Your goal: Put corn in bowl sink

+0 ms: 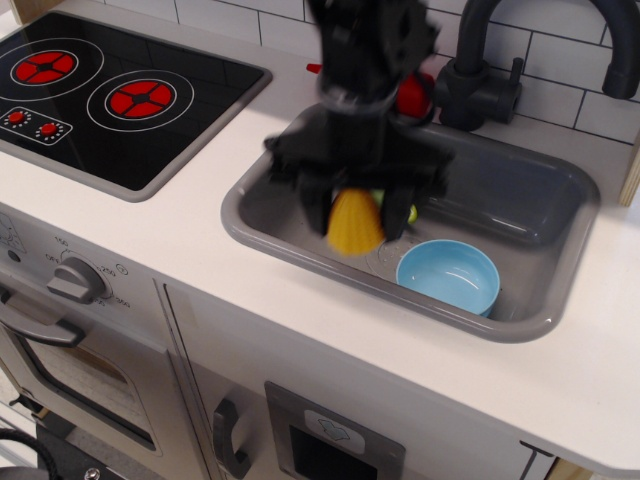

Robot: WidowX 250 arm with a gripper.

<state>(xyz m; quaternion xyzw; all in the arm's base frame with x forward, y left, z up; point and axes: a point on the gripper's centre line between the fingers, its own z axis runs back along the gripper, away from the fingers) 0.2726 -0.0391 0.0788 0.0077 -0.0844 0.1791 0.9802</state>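
- Corn (355,222), a small yellow ribbed toy, hangs pinched between the two black fingers of the gripper (357,212), above the left part of the grey sink (520,215).
- Motion blur smears the gripper and arm, so the fingertips are hard to make out; the jaws look closed against the corn's sides.
- Light-blue bowl (449,276) sits on the sink floor near the front rim, just to the right of the corn and below it. Nothing lies in the bowl.
- A sliver of green toy pepper (411,212) peeks out behind the gripper, inside the sink.
- A dark grey faucet (490,70) rises behind the sink, with a red object (414,93) beside its base, against white wall tiles.
- To the left, set into the white counter (150,225), a black stovetop (110,95) shows two red burner rings and two small red dials.
- On the cabinet front below sits a grey knob (77,279) ringed by tiny printed numbers, too small to read.
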